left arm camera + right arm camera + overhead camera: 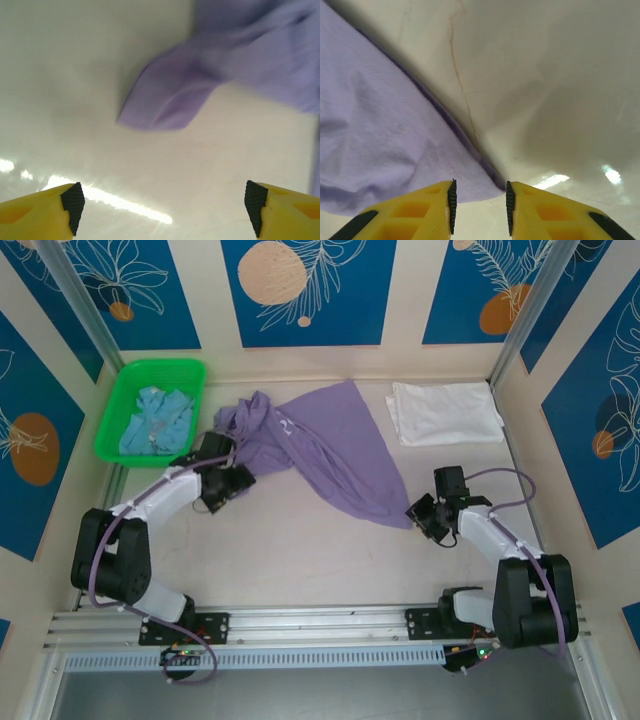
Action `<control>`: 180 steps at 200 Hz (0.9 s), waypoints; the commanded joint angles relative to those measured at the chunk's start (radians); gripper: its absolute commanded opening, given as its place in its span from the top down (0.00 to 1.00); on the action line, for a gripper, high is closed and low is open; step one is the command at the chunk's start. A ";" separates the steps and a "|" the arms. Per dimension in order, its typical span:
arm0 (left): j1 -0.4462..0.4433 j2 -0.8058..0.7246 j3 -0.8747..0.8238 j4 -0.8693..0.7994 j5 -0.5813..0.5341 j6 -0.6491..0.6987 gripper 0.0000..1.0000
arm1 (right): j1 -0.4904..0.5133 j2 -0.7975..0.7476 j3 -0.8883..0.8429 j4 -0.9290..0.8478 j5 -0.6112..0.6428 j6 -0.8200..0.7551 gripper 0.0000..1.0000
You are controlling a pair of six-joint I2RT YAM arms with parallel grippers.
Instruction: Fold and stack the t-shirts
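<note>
The lavender t-shirt (330, 445) lies crumpled and partly spread on the table's middle. Its bunched left side is by my left gripper (222, 490) and its pointed lower corner reaches toward my right gripper (425, 518). In the left wrist view a sleeve of the lavender t-shirt (170, 100) lies ahead of my left gripper (162, 210), which is wide open over bare table. In the right wrist view my right gripper (480, 207) is narrowly open, and a corner of the lavender t-shirt (380, 130) lies just at its tips, not pinched. A white t-shirt (445, 412) lies folded at the back right. A light blue t-shirt (155, 422) sits crumpled in the basket.
The green plastic basket (118, 435) stands at the back left, close to the left arm's elbow. Patterned walls close in the table on three sides. Bare tabletop (310, 560) lies between the shirt and the arm bases.
</note>
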 commanded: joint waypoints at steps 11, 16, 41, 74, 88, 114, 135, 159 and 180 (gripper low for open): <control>0.025 -0.079 -0.126 0.158 0.116 -0.127 0.19 | -0.003 0.072 0.007 0.045 -0.065 -0.063 0.68; 0.027 -0.096 -0.139 0.158 0.104 -0.129 0.19 | 0.002 0.078 0.008 0.043 -0.056 -0.065 0.68; 0.037 -0.171 -0.184 0.127 0.009 -0.130 0.19 | 0.025 0.080 -0.003 0.045 -0.022 -0.056 0.68; 0.083 -0.191 -0.240 0.187 0.058 -0.134 0.24 | 0.034 0.118 0.011 0.049 -0.005 -0.068 0.69; 0.104 -0.176 -0.235 0.196 0.082 -0.119 0.29 | 0.034 0.134 0.019 0.047 0.009 -0.071 0.76; 0.134 -0.133 -0.218 0.217 0.109 -0.101 0.33 | 0.036 0.138 0.022 0.057 0.015 -0.072 0.91; 0.175 -0.094 -0.203 0.262 0.156 -0.082 0.36 | 0.039 0.140 0.024 0.062 0.011 -0.077 0.98; 0.182 -0.030 -0.149 0.252 0.170 -0.034 0.38 | 0.038 0.141 0.024 0.062 0.010 -0.078 1.00; 0.188 0.015 -0.145 0.296 0.177 -0.033 0.40 | 0.039 0.141 0.023 0.066 0.009 -0.081 1.00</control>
